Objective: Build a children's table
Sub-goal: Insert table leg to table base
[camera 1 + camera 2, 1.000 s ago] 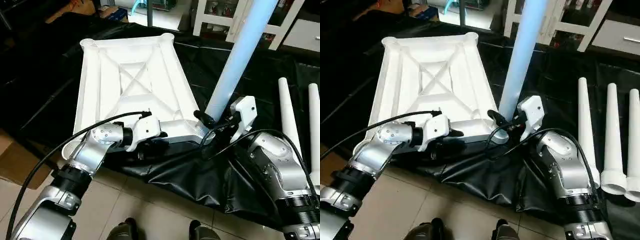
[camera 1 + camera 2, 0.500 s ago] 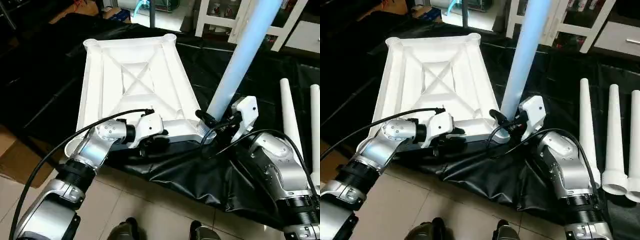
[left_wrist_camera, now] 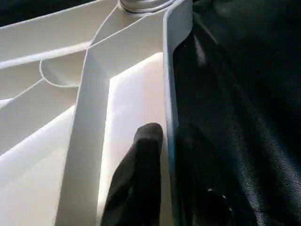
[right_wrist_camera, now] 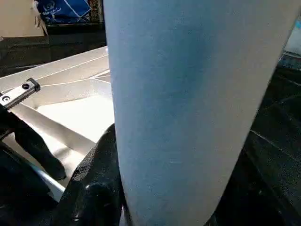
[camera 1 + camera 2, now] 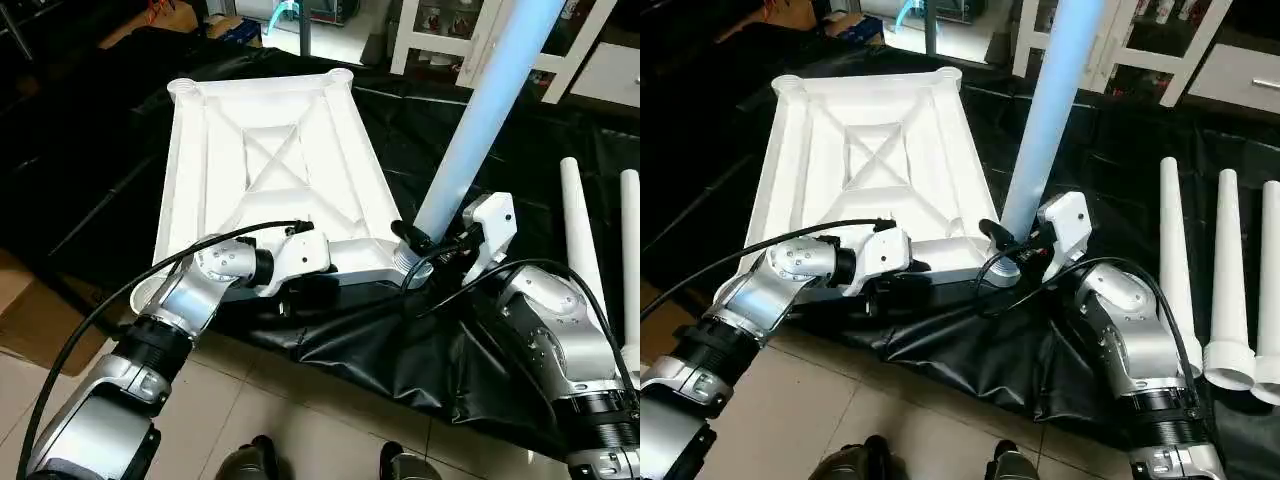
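From the head views, upturned table top on black sheet, bare sheet alongside, right gripper clamping upright leg at near corner; at left wrist, left gripper pinching near rim.

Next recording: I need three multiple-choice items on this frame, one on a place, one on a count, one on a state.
1. Where does the upright leg stand?
A. In the top's near corner socket on the robot's right
B. Flat on the black sheet
C. In the top's far left socket

2. How many loose legs lie on the black sheet at the robot's right?
A. One
B. Three
C. Five

3. What is the left end effector doing?
A. Hanging open in the air
B. Holding a loose leg
C. Clamping the near rim of the table top

Key: 1 A, the leg's base sits in that socket, with the right end effector on it. 2 B, three legs lie side by side. 3 C, a finger sits on each side of the rim.
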